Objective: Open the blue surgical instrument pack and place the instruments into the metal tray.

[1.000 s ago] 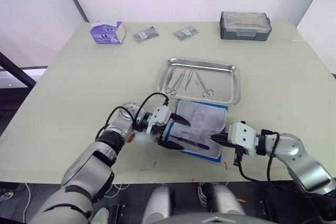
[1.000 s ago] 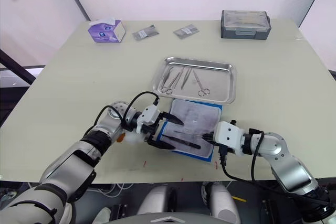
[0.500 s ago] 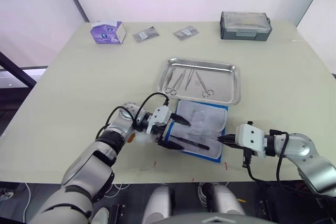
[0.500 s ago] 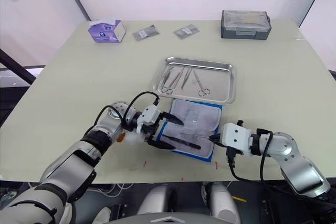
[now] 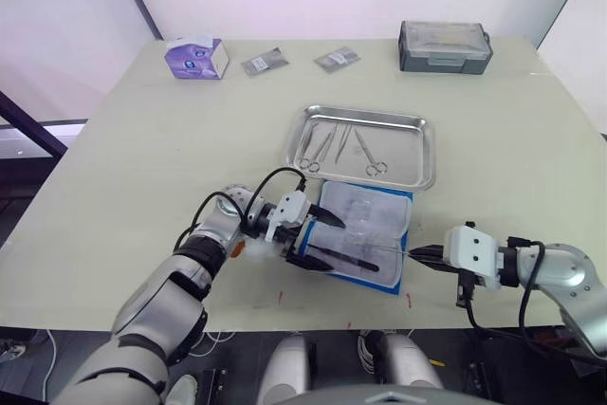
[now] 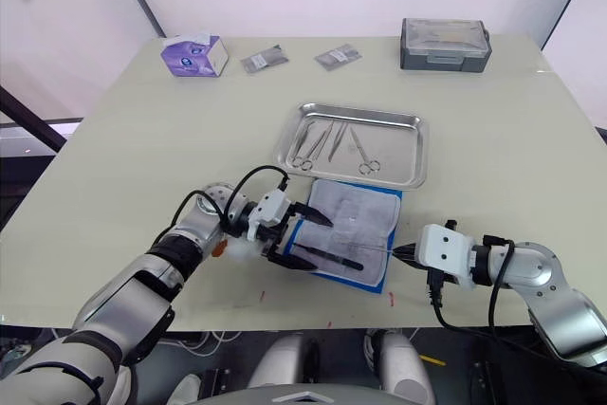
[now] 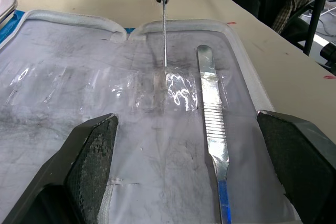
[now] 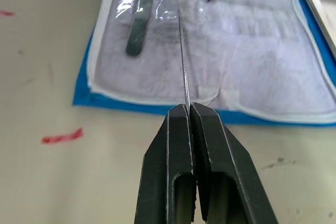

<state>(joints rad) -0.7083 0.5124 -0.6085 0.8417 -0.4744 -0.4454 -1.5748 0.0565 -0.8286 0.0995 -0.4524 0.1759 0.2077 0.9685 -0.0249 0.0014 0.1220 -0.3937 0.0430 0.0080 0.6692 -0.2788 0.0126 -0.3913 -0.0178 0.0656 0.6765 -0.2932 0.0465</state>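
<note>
Right gripper (image 8: pixel 189 109) is clamped on a thin needle-like instrument (image 8: pixel 182 56) whose far end lies over the blue surgical instrument pack (image 5: pixel 356 234), spread open just ahead of our fingers. Left gripper (image 5: pixel 324 241) is spread wide, one finger either side of the pack's opposite end, by a flat handled tool (image 7: pixel 212 124). Beyond the pack we see the metal tray (image 5: pixel 424 154) holding scissors and forceps (image 5: pixel 341 146).
</note>
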